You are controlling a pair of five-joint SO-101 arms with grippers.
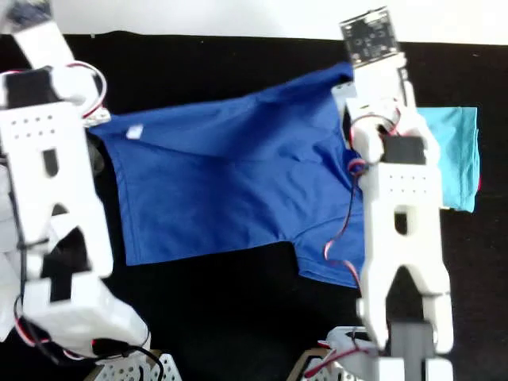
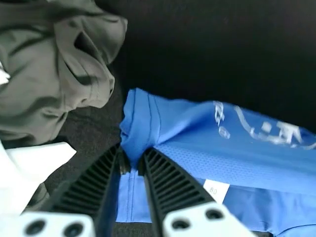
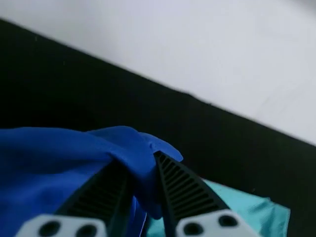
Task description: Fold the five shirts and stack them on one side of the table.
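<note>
While my left gripper [image 2: 132,160] is clamped tight on a bunched fold at the left end of the blue shirt [image 1: 230,182], my right gripper [image 3: 143,170] pinches a raised peak of the same shirt at its far right corner, fabric squeezed between both sets of ribbed fingers [image 3: 180,185]. Between my two arms the blue shirt lies spread across the middle of the black table [image 1: 238,325], one sleeve poking toward the near right, and a small white label [image 1: 133,132] shows close to its left end. White print [image 2: 266,128] runs across the cloth just beyond that label. A crumpled grey shirt [image 2: 49,64] sits in a heap near the edge I hold on the left, apart from it by a strip of dark table. At the right side a folded teal shirt [image 1: 459,159] lies flat, just beside the blue one; I cannot tell whether they touch. Past the table's far edge runs a pale surface [image 3: 207,44].
</note>
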